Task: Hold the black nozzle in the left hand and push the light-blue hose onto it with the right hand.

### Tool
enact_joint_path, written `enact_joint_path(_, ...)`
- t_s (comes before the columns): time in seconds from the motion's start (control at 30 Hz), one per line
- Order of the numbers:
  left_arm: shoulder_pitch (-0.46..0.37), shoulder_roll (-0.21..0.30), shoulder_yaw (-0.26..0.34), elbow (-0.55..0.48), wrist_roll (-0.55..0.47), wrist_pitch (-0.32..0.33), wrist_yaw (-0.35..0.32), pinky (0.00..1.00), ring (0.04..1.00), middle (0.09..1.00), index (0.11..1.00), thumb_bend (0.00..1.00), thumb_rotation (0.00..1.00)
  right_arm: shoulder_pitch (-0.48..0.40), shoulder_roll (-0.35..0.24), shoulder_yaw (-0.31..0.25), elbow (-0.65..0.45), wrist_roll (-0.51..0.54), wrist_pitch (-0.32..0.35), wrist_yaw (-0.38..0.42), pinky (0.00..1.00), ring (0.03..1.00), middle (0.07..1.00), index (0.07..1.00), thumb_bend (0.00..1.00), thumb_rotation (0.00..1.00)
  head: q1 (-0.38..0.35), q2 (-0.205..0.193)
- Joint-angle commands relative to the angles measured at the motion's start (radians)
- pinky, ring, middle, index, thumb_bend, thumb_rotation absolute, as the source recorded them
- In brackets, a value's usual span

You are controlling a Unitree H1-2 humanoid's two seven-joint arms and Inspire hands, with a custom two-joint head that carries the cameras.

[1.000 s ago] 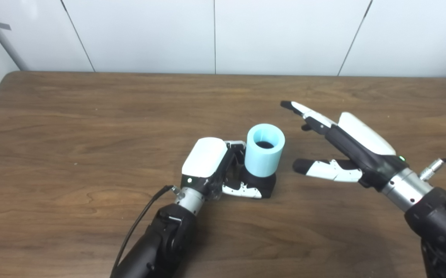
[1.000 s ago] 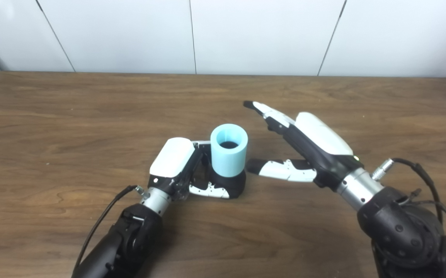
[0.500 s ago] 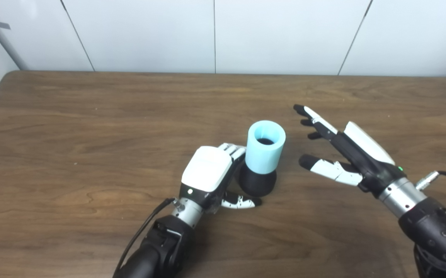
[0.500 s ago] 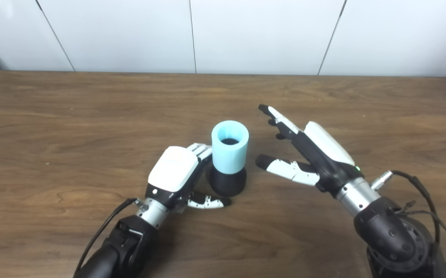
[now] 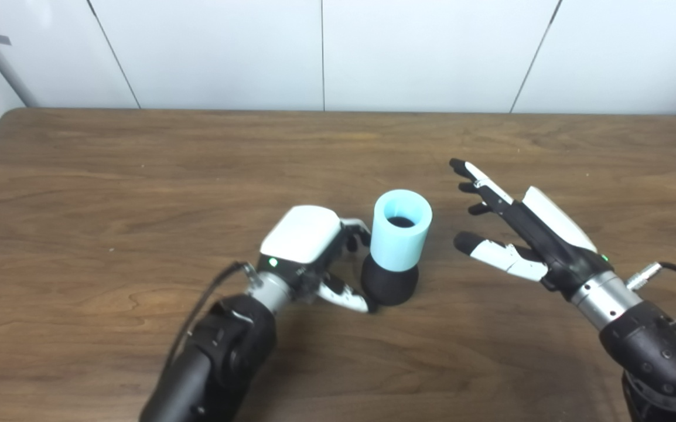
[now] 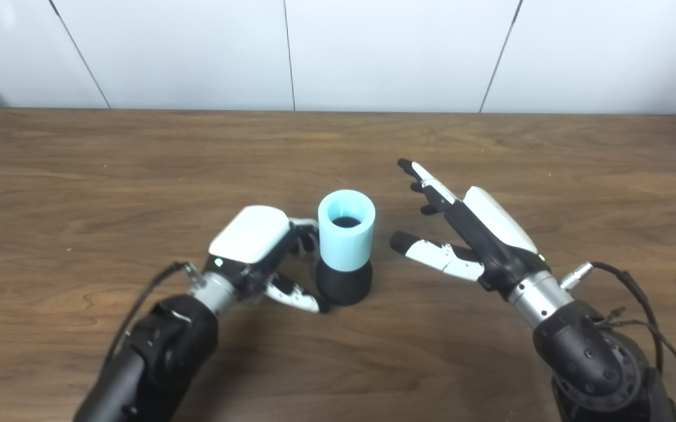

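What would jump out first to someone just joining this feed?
The light-blue hose stands upright on the black nozzle in the middle of the wooden table. The left hand sits open right beside them on the left, thumb by the nozzle's base. The right hand hovers open to their right, holding nothing.

table (image 5: 80, 193): brown wood grain | wall (image 5: 226, 53): white panels, dark seams | left-edge strip, possibly trim
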Motion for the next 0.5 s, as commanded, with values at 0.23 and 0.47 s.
enact_joint_path(0.23,-0.132,0.096,0.198,-0.202,-0.189,0.194,-0.275,0.64,0.757,0.779,0.874,1.00,0.37,-0.001,-0.012,-0.013,0.007,0.034,-0.021,-0.048,0.70,0.862,0.970,0.994,0.59,0.98,0.000,-0.001)
enact_joint_path(0.47,-0.077,0.074,0.445,-0.201,-0.546,0.209,-0.162,0.72,0.811,0.832,0.857,0.98,0.33,0.010,-0.002,-0.020,0.032,0.055,-0.025,-0.071,0.65,0.813,0.943,0.984,0.61,0.98,-0.012,-0.001)
